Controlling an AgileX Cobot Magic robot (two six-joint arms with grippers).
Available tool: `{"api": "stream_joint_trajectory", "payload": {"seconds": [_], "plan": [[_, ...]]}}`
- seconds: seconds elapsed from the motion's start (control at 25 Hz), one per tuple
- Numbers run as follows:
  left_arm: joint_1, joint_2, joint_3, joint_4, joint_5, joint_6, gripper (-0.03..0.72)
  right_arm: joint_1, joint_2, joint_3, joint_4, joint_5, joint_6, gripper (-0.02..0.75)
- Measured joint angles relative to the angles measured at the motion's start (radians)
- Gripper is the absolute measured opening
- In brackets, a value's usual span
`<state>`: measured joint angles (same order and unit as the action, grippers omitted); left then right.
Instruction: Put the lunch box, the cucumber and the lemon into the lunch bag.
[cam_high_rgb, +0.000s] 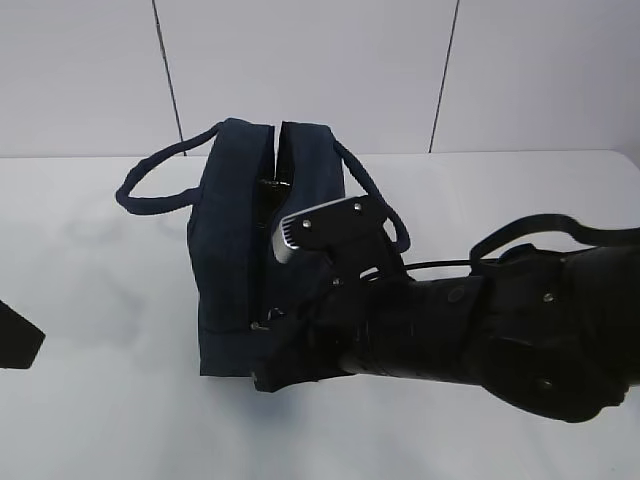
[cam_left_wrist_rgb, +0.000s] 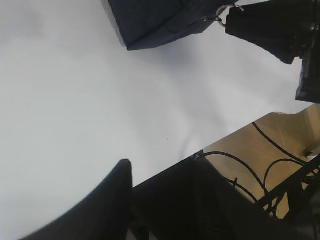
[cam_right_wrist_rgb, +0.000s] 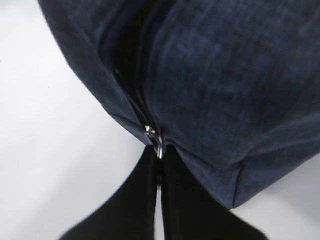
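right gripper (cam_right_wrist_rgb: 159, 172) is pressed fully together on the metal zipper pull (cam_right_wrist_rgb: 154, 140) at the near lower corner of the lunch bag (cam_high_rgb: 240, 260), the two dark fingers meeting just under the ring. the main risk, as i judge it, is that thin pull slipping out of the pinch if the arm tugs at an angle to the zipper track, or the light bag sliding or tipping on the white tabletop (cam_high_rgb: 100, 400) since nothing braces it. left gripper (cam_left_wrist_rgb: 90, 210) hangs well apart from the bag, over bare tabletop, partly open with nothing in it, so it gives no counter-hold. further back, the bag stands upright with a narrow slit open along its top and its loop handles (cam_high_rgb: 150, 180) flopped outward. the lunch box, cucumber and lemon are in no view, so where they lie cannot be told
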<state>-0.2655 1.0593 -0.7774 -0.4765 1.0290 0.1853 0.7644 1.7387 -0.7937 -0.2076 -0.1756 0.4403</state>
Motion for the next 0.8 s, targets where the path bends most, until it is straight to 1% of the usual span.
{"api": "stream_joint_trajectory", "payload": {"seconds": [0.36,0.64,0.8], "plan": [[0.0,0.109,0.0,-0.049,-0.013,0.088,0.302,0.0,-0.063,0.0,-0.01,0.017,0.005,-0.013],[0.0,0.156,0.0,-0.058,-0.027,0.153,0.302,0.0,-0.109,-0.002,-0.013,0.039,0.006,-0.013],[0.0,0.178,0.0,-0.078,-0.044,0.214,0.302,0.0,-0.116,-0.047,-0.045,0.063,0.008,-0.013]]}}
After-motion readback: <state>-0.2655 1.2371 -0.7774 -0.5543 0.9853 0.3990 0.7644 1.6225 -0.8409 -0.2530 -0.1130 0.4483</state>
